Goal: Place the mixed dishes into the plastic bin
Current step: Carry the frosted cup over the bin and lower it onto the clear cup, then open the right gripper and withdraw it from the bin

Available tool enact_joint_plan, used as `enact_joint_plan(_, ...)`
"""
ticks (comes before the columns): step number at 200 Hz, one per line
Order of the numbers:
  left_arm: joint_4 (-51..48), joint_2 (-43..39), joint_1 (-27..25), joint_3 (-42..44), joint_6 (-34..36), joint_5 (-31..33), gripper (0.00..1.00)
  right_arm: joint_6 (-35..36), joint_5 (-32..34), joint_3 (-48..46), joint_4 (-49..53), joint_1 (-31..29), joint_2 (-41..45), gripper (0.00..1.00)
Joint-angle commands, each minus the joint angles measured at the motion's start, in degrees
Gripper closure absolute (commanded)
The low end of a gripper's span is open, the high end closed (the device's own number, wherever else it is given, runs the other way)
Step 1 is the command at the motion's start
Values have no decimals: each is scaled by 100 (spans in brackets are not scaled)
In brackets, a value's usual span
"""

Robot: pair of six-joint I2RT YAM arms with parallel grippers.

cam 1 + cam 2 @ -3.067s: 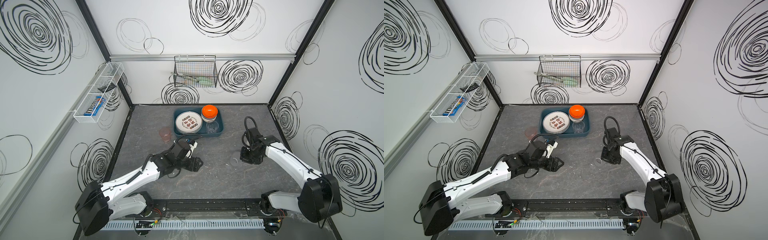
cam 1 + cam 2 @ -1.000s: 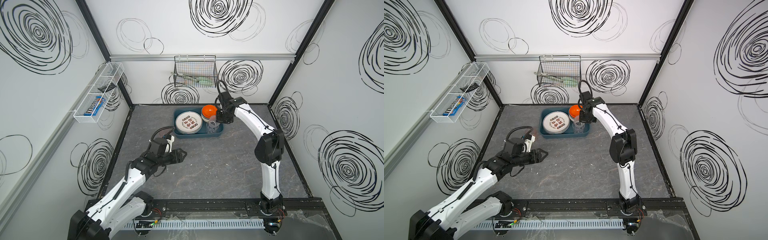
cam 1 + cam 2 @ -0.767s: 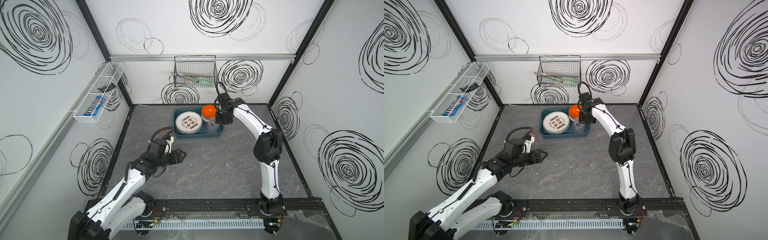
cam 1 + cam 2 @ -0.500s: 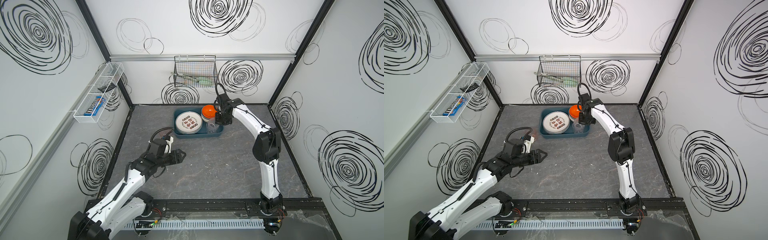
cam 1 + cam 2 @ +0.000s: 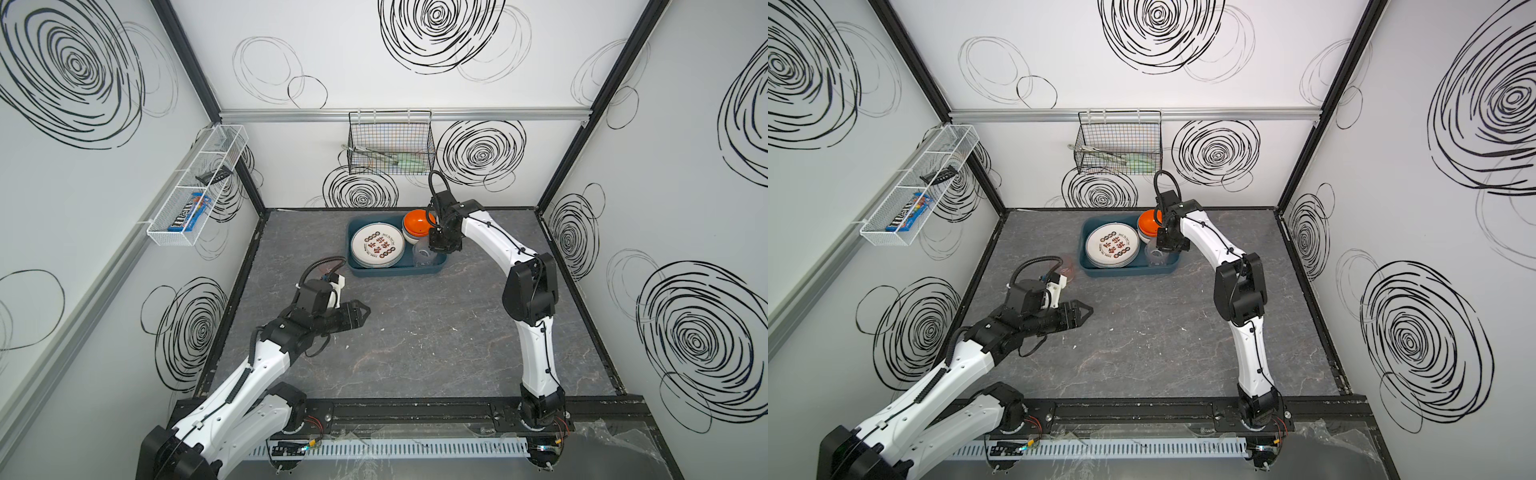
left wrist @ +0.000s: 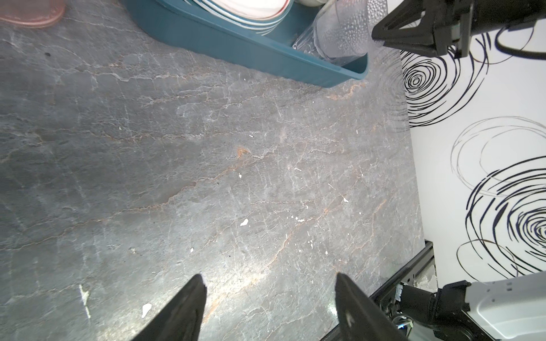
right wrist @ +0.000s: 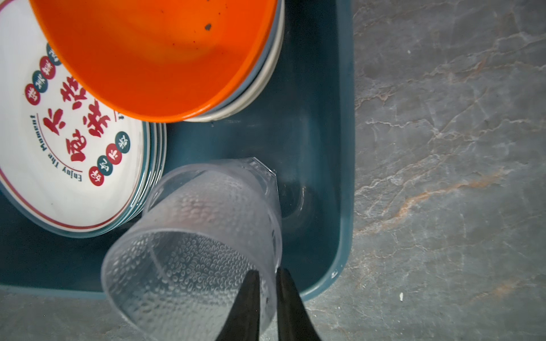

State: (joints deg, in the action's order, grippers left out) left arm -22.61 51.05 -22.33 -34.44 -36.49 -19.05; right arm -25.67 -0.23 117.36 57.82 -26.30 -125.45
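Right fingers (image 7: 245, 298) pinch the clear tumbler (image 7: 192, 236) by its wall, tilted into the near-right corner of the plastic bin (image 7: 319, 147), I guess to dodge the plates (image 7: 74, 183). Left fingers (image 6: 189, 304) just gape, empty.

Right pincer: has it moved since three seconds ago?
Yes. The right pincer went from the open tabletop, nearer the front, back to the plastic bin, and is now at the clear tumbler in its right end.

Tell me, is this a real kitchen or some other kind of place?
Probably a robot test booth, not a real kitchen. Two white robot arms are mounted on a black rail at the front of a grey stone-look tabletop, and white walls scribbled with black swirls box it in.
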Motion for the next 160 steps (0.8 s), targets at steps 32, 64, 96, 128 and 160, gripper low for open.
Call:
enact_joint_plan(32,12,-94,96,-87,-17,77,27,-44,301,50,-3,-75,322,73)
enact_joint_plan(64,-32,-139,166,-175,-65,163,26,-34,333,-294,-232,-85,779,71)
enact_joint_plan(96,-186,-71,280,-354,-69,288,26,-8,194,-895,-704,-79,1463,70)
enact_joint_plan(128,-253,70,507,-498,-25,197,28,178,-334,-1741,-1334,-102,2218,68)
enact_joint_plan(160,-343,274,787,-705,-17,204,30,409,-1035,-2539,-2060,-178,2864,68)
